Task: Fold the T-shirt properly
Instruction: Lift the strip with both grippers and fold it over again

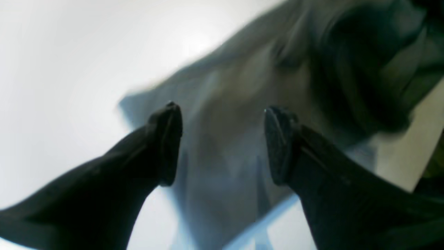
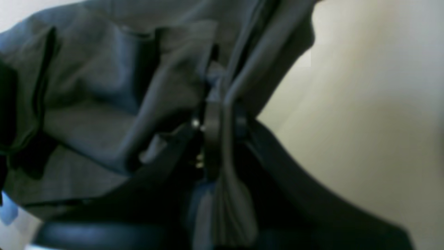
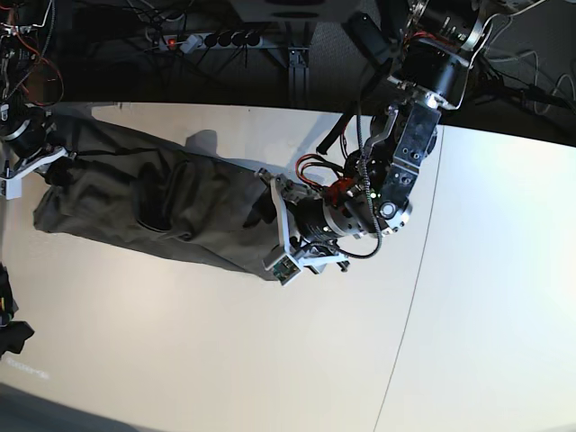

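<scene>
We are pinching a fold of the T-shirt (image 2: 114,104) in our right gripper (image 2: 222,121); our left gripper (image 1: 222,142) is hanging wide open, empty, above the cloth.

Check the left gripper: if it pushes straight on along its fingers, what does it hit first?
Most likely the T-shirt. The left gripper is open, and grey cloth fills the gap between its fingers, with white table off to the side. The view is blurred, so the distance is unclear.
</scene>
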